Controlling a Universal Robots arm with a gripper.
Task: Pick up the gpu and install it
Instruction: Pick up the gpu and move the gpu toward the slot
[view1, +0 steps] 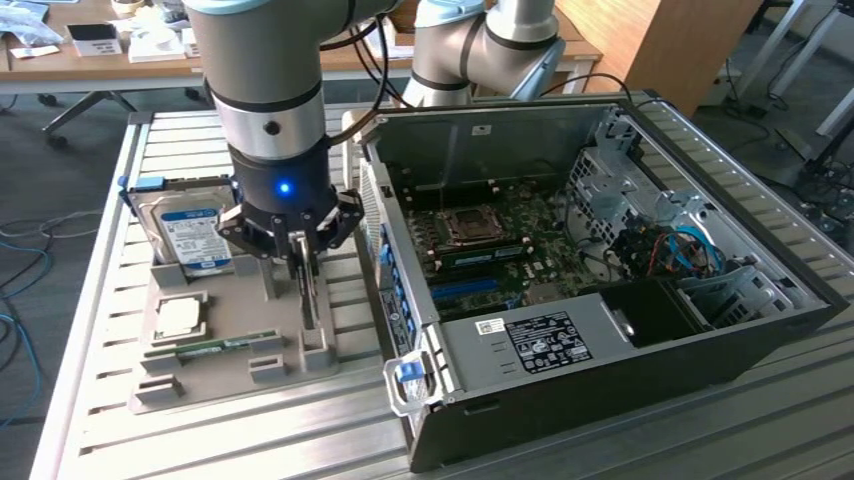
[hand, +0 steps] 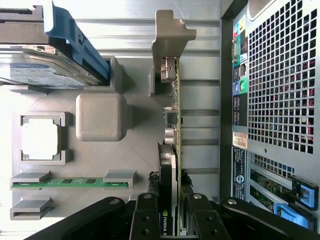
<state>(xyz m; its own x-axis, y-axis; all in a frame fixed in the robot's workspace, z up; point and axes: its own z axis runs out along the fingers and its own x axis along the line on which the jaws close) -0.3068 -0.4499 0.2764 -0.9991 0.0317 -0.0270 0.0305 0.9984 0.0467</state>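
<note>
Quick look at this one. The end effector (view1: 304, 262) is down on the gpu (view1: 308, 300), jaws partway closed and pinching the card by its two flat faces. In the wrist view the fingers (hand: 145, 220) sit either side of the black shroud, at the end away from the silver bracket (hand: 172, 30). The card stands on its long edge in a slot of the gray printed holder (view1: 200, 375). That holder sits on the slatted metal surface (view1: 174, 140), just beside the rear wall of the open computer case (view1: 747, 330).

Handling-wise it's probably light and stiff, but thin and fragile: bare green board on one face, smooth plastic on the other. The flat faces look like the sane place to hold it, not the connector edge. Gripped near one end like this, the bracket end could sag or swing, and the shroud may be a bit slippery.

Around it:
- The hard drive (view1: 190, 235) stands upright in its cradle on the far side of the holder.
- The processor (view1: 178, 316) and the memory stick (view1: 214, 346) lie in their own pockets, apart from the card.
- A square raised block (hand: 100, 117) of the holder sits near the card.

The closest obstacle looks like the case's rear wall, which stands between the card and the motherboard (view1: 494, 250). The power supply (view1: 534, 345) and loose cables (view1: 681, 250) crowd the inside too.
</note>
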